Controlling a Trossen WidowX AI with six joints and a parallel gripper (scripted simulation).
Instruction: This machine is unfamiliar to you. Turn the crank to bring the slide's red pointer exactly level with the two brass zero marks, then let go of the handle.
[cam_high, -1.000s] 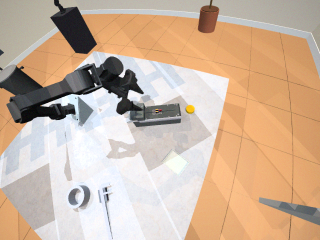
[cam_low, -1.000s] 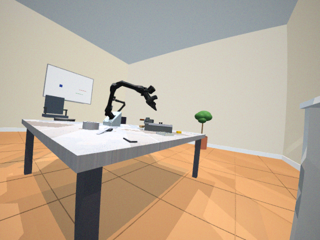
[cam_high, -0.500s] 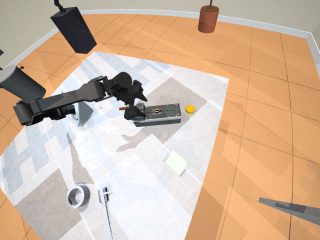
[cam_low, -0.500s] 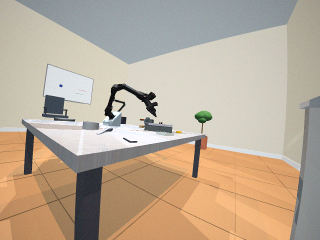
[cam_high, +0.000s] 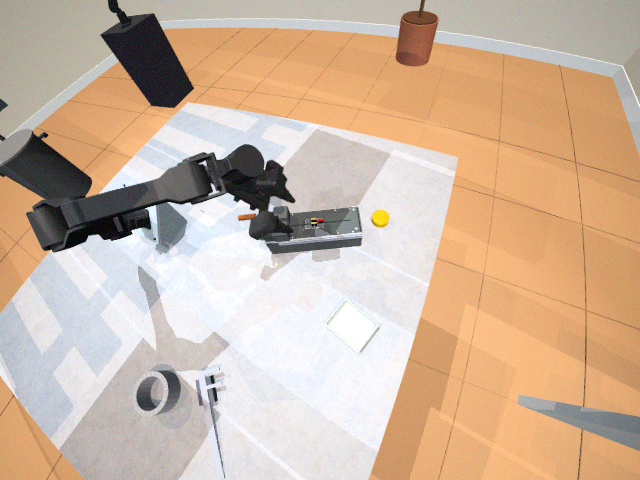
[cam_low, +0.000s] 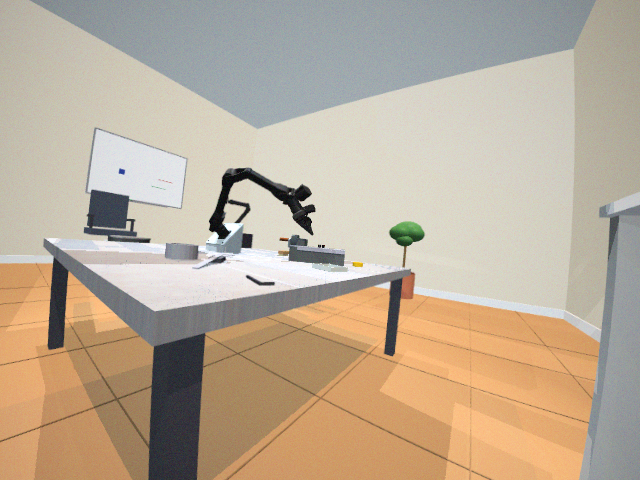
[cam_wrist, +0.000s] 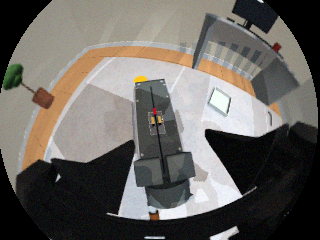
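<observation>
The dark grey machine (cam_high: 338, 240) (cam_low: 316, 255) (cam_wrist: 144, 97) lies on the table. Its red pointer (cam_high: 321, 220) (cam_wrist: 155, 111) stands off the two brass marks (cam_high: 313, 221) (cam_wrist: 159, 120), a little toward the end away from the crank. The orange crank handle (cam_high: 246, 217) (cam_low: 284, 239) (cam_wrist: 154, 215) sticks out at the near end in the wrist view, partly hidden by the gripper body. My gripper (cam_high: 292, 215) (cam_low: 312, 233) (cam_wrist: 170, 138) is open and empty. It hangs above the machine, its fingers apart on either side of it in the wrist view, not touching the handle.
A yellow disc (cam_high: 380, 218) (cam_low: 357, 264) (cam_wrist: 140, 79) lies beyond the machine's far end. A pale square tray (cam_high: 352, 325) (cam_wrist: 220, 101) lies to one side. A grey ring (cam_high: 175, 387) (cam_low: 181, 251) and a caliper (cam_high: 210, 384) lie farther off. A black hex key (cam_low: 260, 280) lies near the table edge.
</observation>
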